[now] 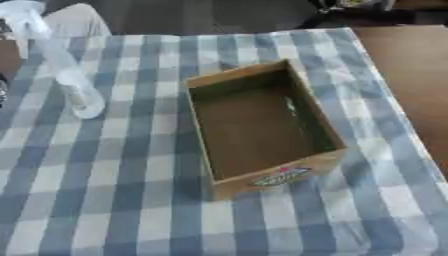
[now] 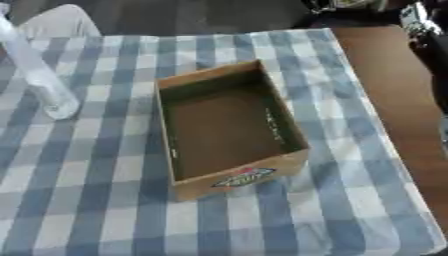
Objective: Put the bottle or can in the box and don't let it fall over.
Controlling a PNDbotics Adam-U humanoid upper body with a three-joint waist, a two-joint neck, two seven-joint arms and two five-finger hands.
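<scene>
Box point(image 1: 262, 127) is empty — nothing placed yet, so by my read the task is at or near the start. It's an open cardboard box sitting on the checked cloth point(image 1: 114, 200) that covers the desk point(image 2: 394, 90), printed label on its near wall, long axis running roughly away from the camera. The bottle point(image 1: 66, 75) is clear plastic, at the far left of the cloth, well apart from the box; it looks tilted, top toward the upper left corner, base near the cloth. Can't tell whether it's standing on the cloth or being carried — its upper end blurs into something pale at the picture's edge. There's a dark sliver at the left edge by the bottle that may be part of the left arm, but no left robot hand can be made out, so no call on whether it's released, clenched or grasping the bottle. Right robot hand — only partly in view; a dark blurred shape at the upper right edge in the right eye view. Still to do, as I judge it: get the bottle over to the box, lower it in upright, let go without tipping it.
</scene>
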